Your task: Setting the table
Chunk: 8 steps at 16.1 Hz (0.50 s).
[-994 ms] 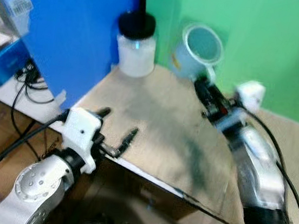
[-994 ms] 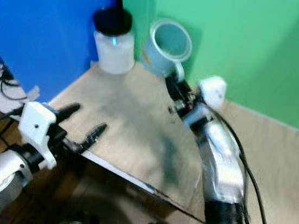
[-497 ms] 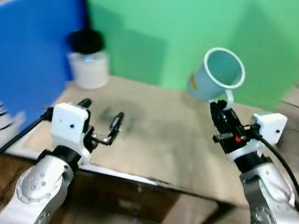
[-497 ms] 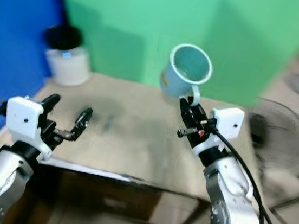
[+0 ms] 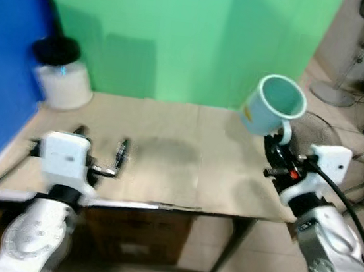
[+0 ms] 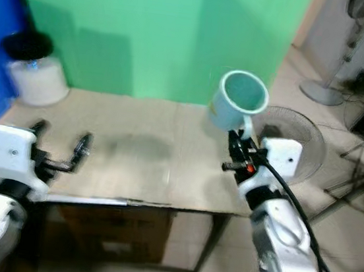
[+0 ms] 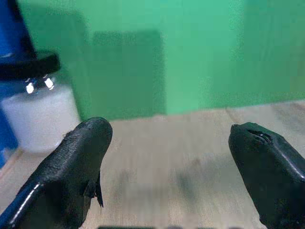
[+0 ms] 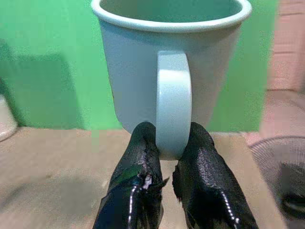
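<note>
One pale blue mug (image 5: 273, 105) hangs in the air over the right end of the counter (image 5: 184, 176) — my right tool (image 8: 167, 155) pinches its handle between both fingers, mouth tilted up and toward me. My left tool (image 7: 167, 138) hovers spread wide and empty above the near left part, short of the white jar with a black lid (image 5: 61, 73) at the far left. I judge this the carrying step — next I must keep turning right, carry the mug away from this counter and set it down, then let go.
</note>
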{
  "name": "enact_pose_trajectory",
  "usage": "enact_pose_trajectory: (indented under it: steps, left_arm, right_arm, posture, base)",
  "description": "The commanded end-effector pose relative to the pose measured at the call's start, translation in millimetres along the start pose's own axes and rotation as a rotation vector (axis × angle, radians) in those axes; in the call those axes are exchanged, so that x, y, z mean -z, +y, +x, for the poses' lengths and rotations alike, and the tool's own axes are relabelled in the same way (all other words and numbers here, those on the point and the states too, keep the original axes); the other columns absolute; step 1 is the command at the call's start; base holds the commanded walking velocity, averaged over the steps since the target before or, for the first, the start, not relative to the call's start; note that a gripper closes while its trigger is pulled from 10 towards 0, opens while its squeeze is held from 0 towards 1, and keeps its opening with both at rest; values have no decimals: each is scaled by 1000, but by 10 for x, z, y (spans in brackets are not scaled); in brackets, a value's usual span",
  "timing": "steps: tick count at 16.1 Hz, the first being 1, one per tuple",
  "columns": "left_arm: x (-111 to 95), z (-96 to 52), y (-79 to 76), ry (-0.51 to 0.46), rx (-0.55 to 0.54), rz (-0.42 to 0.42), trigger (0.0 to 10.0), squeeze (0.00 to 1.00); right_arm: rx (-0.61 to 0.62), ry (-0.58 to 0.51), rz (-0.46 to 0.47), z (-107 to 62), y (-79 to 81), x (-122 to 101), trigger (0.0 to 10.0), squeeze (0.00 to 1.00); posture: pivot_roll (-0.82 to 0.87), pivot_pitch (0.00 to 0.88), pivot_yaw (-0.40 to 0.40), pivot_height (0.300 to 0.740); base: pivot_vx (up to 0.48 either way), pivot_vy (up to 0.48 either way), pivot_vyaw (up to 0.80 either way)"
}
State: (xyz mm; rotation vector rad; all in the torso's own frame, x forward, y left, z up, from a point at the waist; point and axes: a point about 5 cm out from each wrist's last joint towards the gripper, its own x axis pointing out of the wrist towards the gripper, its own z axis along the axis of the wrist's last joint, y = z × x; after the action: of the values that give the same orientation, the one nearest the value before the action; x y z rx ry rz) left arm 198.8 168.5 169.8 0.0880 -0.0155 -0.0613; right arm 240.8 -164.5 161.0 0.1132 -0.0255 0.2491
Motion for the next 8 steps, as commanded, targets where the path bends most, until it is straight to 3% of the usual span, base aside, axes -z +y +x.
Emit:
enact_pose_trajectory:
  steps: [1, 8]
  left_arm:
    - [23, -19, -6, 17, -7, 6, 10000, 0]
    - [14, 17, 33, 1, -33, 32, 10000, 0]
  right_arm:
    - [54, -9, -26, -15, -53, -44, 10000, 0]
    - [223, 44, -72, -119, -225, 22, 10000, 0]
  posture:
    - [34, 11, -7, 740]
    - [-1, 27, 31, 740]
  base:
    - [0, 0, -800]
    - [0, 0, -800]
